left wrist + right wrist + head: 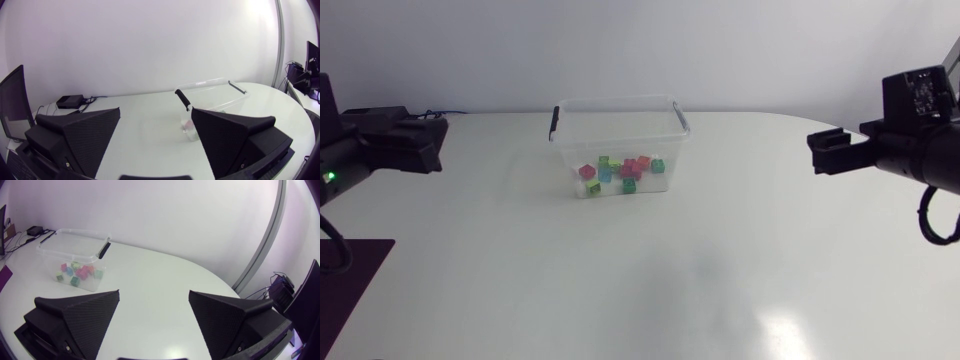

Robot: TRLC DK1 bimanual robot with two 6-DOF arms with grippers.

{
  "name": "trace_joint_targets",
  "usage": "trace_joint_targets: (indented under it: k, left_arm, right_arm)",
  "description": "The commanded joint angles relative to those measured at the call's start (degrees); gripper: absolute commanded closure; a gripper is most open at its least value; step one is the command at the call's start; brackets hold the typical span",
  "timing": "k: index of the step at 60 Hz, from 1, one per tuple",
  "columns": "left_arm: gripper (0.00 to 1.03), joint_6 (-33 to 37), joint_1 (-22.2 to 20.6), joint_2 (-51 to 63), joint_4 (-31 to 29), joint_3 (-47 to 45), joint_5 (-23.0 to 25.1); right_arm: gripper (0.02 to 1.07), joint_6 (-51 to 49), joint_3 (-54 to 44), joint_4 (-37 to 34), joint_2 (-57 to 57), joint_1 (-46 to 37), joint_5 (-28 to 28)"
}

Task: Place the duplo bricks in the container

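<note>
Clear container [620, 135] holding duplo bricks [620, 171], left arm [382, 145], right arm [905, 150] flanking

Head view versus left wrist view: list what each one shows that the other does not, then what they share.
Only the head view: the right gripper, and the whole heap of coloured duplo bricks on the floor of the clear container. Only the left wrist view: the wide gap between the fingers of the left gripper, open with nothing between them; of the bricks it shows just a pinkish hint. Both: the container with its black handles, the white table and the left gripper itself.
</note>
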Motion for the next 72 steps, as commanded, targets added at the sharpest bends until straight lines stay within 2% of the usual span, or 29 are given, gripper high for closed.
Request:
trace_joint_targets:
  k: [1, 15, 42, 72]
  left_arm:
    - [0.04, 1.37, 0.96, -2.72, 1.83, -3.80, -0.03]
    - [0.04, 4.54, 2.72, -10.72, 4.99, -10.39, -0.03]
    - [0.04, 8.14, 3.77, -25.83, 2.97, -19.36, -0.03]
    - [0.04, 1.94, 5.81, -33.29, 6.05, -29.37, 3.74]
  right_arm:
    - [0.07, -1.16, -3.73, 1.47, -3.44, -0.82, 0.65]
    - [0.07, -2.04, -10.58, 3.32, -11.53, -1.70, 1.62]
    - [0.07, -4.76, -18.32, 4.20, -24.80, -4.60, 1.97]
    - [0.07, 2.30, -31.85, 9.10, -39.24, -5.07, -1.37]
